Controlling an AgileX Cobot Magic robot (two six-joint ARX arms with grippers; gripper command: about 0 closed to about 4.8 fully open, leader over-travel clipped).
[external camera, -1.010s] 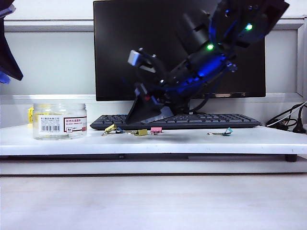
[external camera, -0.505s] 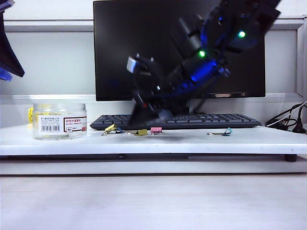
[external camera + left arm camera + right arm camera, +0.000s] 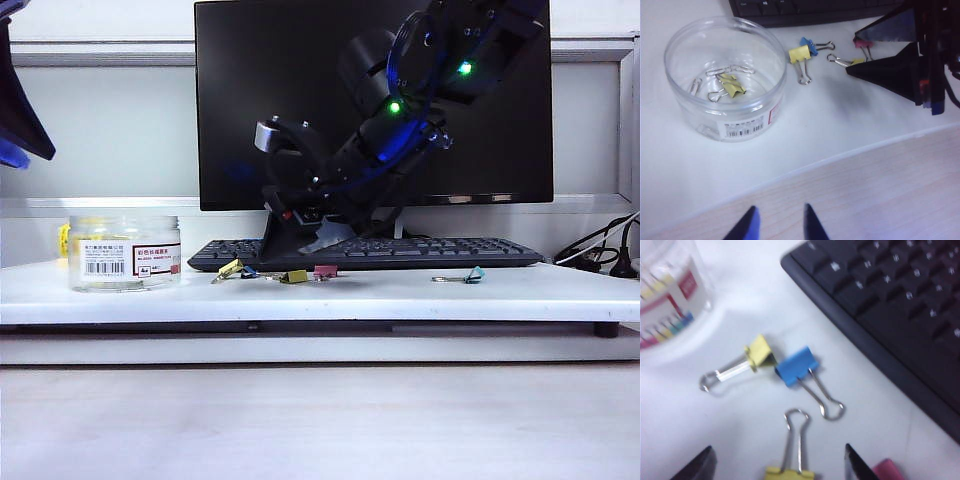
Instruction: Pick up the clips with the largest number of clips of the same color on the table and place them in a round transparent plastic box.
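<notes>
Right gripper (image 3: 777, 465) is low over the clip cluster in front of the keyboard (image 3: 430, 250), jaws wide apart, holding nothing. One yellow clip (image 3: 789, 473) sits between its fingertips, handle pointing toward the jar; contact not clear from this angle. The pink clip (image 3: 888, 469) lies just outside one finger. A second yellow clip (image 3: 760, 352) and a blue clip (image 3: 797, 365) lie touching each other just beyond, between gripper and jar (image 3: 725, 75). Keyboard edge runs close along one side, tight there; white shelf (image 3: 400, 295) is open toward the front edge. A teal clip (image 3: 473, 274) lies well apart to the right.

Jar is at the shelf's left end, yellow clips already inside. Left gripper (image 3: 777, 225) hovers high, near the jar, fingers partly apart, empty.
</notes>
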